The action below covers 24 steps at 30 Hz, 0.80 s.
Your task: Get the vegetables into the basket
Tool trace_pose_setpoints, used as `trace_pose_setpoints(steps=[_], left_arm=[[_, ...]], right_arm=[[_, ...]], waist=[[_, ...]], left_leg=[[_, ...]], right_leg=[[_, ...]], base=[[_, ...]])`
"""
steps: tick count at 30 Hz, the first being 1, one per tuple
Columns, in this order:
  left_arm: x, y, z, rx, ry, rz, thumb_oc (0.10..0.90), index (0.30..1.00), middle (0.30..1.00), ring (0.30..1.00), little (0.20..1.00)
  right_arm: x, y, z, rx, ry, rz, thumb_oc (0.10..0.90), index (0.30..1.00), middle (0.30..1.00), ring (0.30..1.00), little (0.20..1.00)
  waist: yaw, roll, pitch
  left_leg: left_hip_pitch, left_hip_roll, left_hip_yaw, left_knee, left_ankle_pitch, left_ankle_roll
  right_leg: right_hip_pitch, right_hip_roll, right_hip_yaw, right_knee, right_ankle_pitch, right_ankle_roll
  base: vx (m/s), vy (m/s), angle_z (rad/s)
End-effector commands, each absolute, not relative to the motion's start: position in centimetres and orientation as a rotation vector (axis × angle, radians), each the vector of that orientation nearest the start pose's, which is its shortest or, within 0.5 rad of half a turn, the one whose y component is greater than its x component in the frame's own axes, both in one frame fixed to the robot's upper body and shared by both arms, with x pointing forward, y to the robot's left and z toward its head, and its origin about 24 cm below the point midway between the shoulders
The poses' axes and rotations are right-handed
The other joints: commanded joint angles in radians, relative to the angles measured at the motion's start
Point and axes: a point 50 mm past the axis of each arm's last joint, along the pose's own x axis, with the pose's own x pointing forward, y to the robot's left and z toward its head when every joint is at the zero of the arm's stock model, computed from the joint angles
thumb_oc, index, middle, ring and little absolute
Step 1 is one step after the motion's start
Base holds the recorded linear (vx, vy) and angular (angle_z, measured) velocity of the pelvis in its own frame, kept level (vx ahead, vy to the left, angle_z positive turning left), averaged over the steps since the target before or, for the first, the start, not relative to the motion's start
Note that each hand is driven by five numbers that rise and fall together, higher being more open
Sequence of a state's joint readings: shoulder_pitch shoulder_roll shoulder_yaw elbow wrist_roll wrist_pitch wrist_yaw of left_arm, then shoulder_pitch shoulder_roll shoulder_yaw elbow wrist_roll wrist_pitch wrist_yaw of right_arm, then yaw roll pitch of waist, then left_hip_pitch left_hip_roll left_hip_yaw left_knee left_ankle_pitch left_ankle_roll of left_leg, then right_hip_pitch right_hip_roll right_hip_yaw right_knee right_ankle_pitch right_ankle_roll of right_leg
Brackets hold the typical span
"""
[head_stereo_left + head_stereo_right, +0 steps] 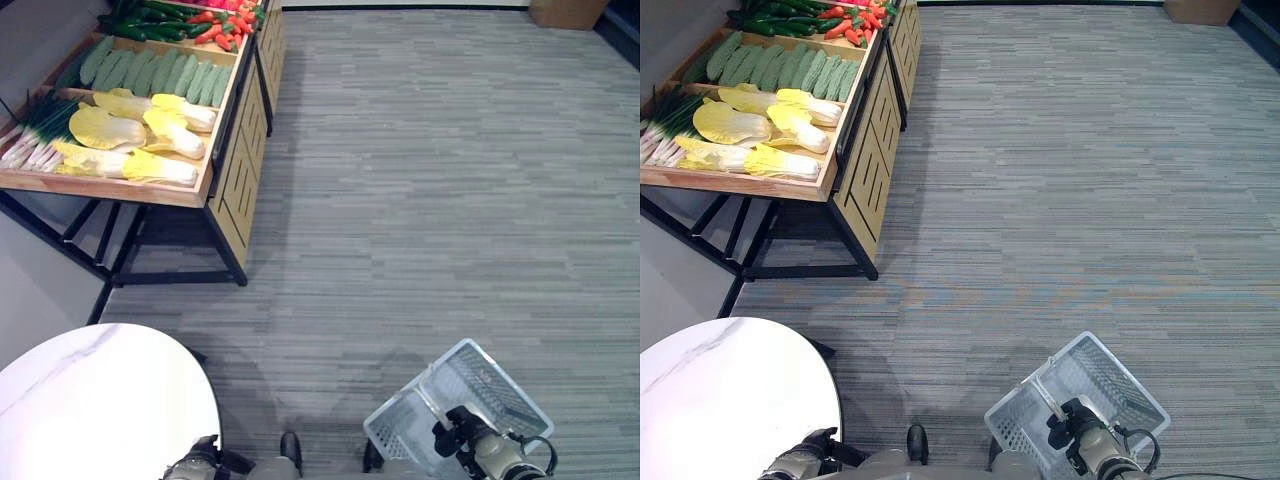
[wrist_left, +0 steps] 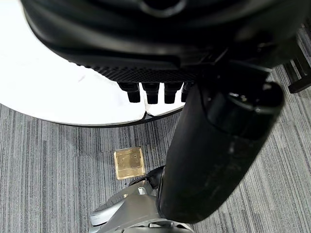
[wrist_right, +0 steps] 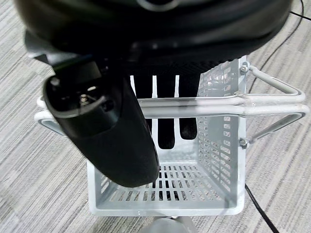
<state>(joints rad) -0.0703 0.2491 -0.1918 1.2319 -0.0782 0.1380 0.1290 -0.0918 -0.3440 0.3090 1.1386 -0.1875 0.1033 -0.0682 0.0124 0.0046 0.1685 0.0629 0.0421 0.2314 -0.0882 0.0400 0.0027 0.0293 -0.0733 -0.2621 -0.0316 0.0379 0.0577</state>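
The vegetables lie on a wooden display stand (image 1: 236,165) at the far left: yellow-white cabbages (image 1: 130,130), ridged green gourds (image 1: 150,72), scallions (image 1: 35,130), red peppers (image 1: 225,25) and green peppers (image 1: 150,25). A white plastic basket (image 1: 495,385) hangs low at the near right, with nothing in it (image 3: 165,189). My right hand (image 1: 455,432) is shut on its wire handle (image 3: 214,104), fingers (image 3: 165,131) curled over the bar. My left hand (image 1: 195,462) hangs by the near edge of the table, fingers relaxed, holding nothing (image 2: 218,145).
A round white table (image 1: 100,400) stands at the near left. Grey striped carpet stretches between me and the stand. A brown box (image 1: 565,12) sits at the far right. A small brass plate (image 2: 129,163) is set in the floor under the table's edge.
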Motion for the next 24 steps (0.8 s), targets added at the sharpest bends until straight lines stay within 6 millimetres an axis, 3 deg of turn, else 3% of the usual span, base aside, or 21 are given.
trace_pose_setpoints(steps=[1,5,11,13,15,17,20,24], left_arm=[[10.7,24.8,-15.6,0.355,1.302,0.229,0.900,1.000,1.000,1.000,1.000],[10.2,24.9,-15.7,0.366,1.318,0.220,0.900,1.000,1.000,1.000,1.000],[9.9,25.3,-15.6,0.357,1.328,0.230,0.900,1.000,1.000,1.000,1.000],[9.9,25.4,-15.6,0.352,1.333,0.235,0.900,1.000,1.000,1.000,1.000],[9.8,25.4,-15.6,0.348,1.339,0.244,0.900,1.000,1.000,1.000,1.000],[9.7,25.4,-15.7,0.353,1.345,0.245,0.900,1.000,1.000,1.000,1.000],[9.5,25.5,-15.7,0.347,1.353,0.254,0.900,1.000,1.000,1.000,1.000],[9.2,25.5,-15.7,0.349,1.363,0.256,0.900,1.000,1.000,1.000,1.000]], right_arm=[[14.5,-25.2,-14.0,-0.653,1.129,0.059,0.400,0.300,0.300,0.300,0.300],[14.1,-25.5,-14.1,-0.645,1.144,0.045,0.400,0.300,0.300,0.300,0.300],[13.7,-25.3,-14.2,-0.625,1.151,0.048,0.400,0.300,0.300,0.300,0.300],[13.7,-25.1,-14.3,-0.622,1.154,0.053,0.400,0.300,0.300,0.300,0.300],[14.1,-25.2,-14.1,-0.633,1.141,0.056,0.400,0.300,0.300,0.300,0.300],[14.5,-25.1,-14.0,-0.639,1.126,0.059,0.400,0.300,0.300,0.300,0.300],[15.1,-25.1,-13.6,-0.646,1.094,0.063,0.400,0.300,0.300,0.300,0.300],[15.3,-25.0,-13.5,-0.654,1.082,0.071,0.400,0.300,0.300,0.300,0.300]], waist=[[0.014,-0.025,0.040],[0.019,-0.024,0.061],[0.022,-0.029,0.103],[0.030,-0.026,0.105],[0.046,-0.018,0.112],[0.055,-0.019,0.112],[0.059,-0.034,0.108],[0.061,-0.039,0.108]], left_leg=[[0.017,-0.078,-0.044,0.001,-0.133,0.068],[0.020,-0.091,-0.034,0.001,-0.150,0.086],[0.056,-0.104,-0.013,0.001,-0.174,0.103],[0.058,-0.103,0.003,0.001,-0.182,0.102],[0.045,-0.094,0.018,0.001,-0.177,0.101],[0.041,-0.090,0.029,0.001,-0.171,0.098],[0.033,-0.095,0.038,0.022,-0.182,0.088],[0.042,-0.099,0.043,0.021,-0.185,0.079]], right_leg=[[-0.022,-0.042,0.059,0.149,-0.075,0.100],[-0.064,-0.062,0.059,0.226,-0.045,0.115],[-0.151,-0.118,-0.003,0.456,0.016,0.132],[-0.146,-0.126,-0.049,0.384,0.031,0.131],[-0.139,-0.121,-0.076,0.214,0.081,0.140],[-0.132,-0.112,-0.066,0.114,0.104,0.145],[-0.152,-0.083,0.002,-0.052,0.149,0.156],[-0.177,-0.077,-0.003,-0.056,0.141,0.165]], base=[[0.03,0.208,-0.30],[0.06,0.216,-0.24],[0.08,0.156,-0.18],[0.08,0.101,0.08],[0.06,0.045,0.07],[0.08,-0.023,-0.02],[0.16,-0.081,-0.07],[0.17,-0.117,0.07]])
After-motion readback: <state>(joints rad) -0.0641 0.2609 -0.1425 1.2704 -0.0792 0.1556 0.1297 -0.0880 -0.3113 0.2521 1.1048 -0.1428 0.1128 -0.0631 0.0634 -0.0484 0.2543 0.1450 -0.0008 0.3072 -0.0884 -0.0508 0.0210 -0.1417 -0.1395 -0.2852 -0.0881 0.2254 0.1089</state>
